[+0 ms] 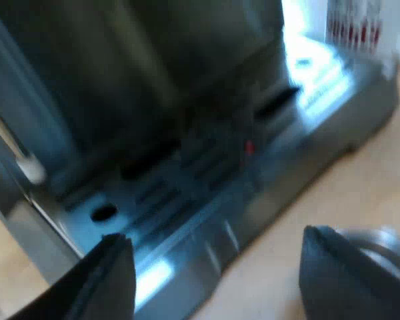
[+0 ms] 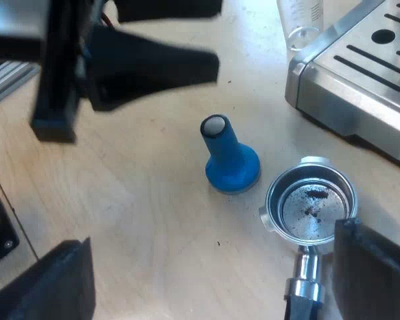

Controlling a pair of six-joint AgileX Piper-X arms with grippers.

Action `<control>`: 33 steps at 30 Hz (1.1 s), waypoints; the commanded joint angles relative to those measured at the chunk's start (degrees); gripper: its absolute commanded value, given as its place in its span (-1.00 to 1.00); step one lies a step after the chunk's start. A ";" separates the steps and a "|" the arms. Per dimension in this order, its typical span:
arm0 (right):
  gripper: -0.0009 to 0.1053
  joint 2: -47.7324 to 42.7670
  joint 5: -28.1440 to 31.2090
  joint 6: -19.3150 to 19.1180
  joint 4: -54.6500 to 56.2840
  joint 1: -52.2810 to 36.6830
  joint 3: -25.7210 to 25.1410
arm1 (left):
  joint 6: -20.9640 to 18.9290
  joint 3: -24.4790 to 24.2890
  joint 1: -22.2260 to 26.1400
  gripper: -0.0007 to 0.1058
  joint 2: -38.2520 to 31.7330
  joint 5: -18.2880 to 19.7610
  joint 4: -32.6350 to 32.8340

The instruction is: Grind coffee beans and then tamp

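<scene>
Round steel holder (image 2: pixel 310 207): loose on the pale wooden table (image 2: pixel 140 200), dark specks in its basket.
Smooth blue tamper (image 2: pixel 230 163): upright on its flared base, just beside the basket.
Brushed-metal espresso machine (image 2: pixel 367 73): slotted drip tray near the holder.
Clear measuring glass (image 2: pixel 299 23): at the tray's corner.
Right gripper (image 2: pixel 210 260): spread wide, gripping nothing, above holder and tamper.
Left gripper (image 1: pixel 213 267): wide too, at the tray's front.

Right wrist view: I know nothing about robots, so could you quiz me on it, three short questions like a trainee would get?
1. True or false: the holder is locked into the machine.
2. The tamper is: A black, B blue, C red.
3. Is the right gripper open or shut?
Key: 1 false, it lies on the table; 2 B; 3 open.
</scene>
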 commanded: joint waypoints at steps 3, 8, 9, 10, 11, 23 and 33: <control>0.41 -0.37 -0.31 2.12 -0.75 -0.13 -0.44 | -4.99 -3.83 -0.02 0.07 -4.73 -0.28 4.61; 0.41 -0.37 -0.19 2.14 -0.24 -0.13 -2.88 | -5.03 -8.94 -0.02 0.07 -7.05 -0.28 15.05; 0.41 -0.37 0.10 2.14 0.46 -0.26 -3.96 | -5.03 -10.26 -0.02 0.07 -7.27 -0.28 17.30; 0.41 -0.37 1.44 2.14 1.94 -0.25 -5.16 | -5.03 -11.90 -0.02 0.07 -7.33 -0.28 19.80; 0.41 -0.37 2.43 2.14 2.94 -0.25 -5.58 | -5.03 -12.48 -0.02 0.07 -7.29 -0.28 20.59; 0.41 -0.37 8.22 2.73 14.50 -6.71 -11.95 | -8.99 -24.04 -0.02 0.07 -7.29 -0.66 27.54; 0.41 -0.37 -0.78 -2.41 17.86 -26.42 -15.99 | -9.15 -26.56 5.37 0.06 -7.29 -7.26 29.55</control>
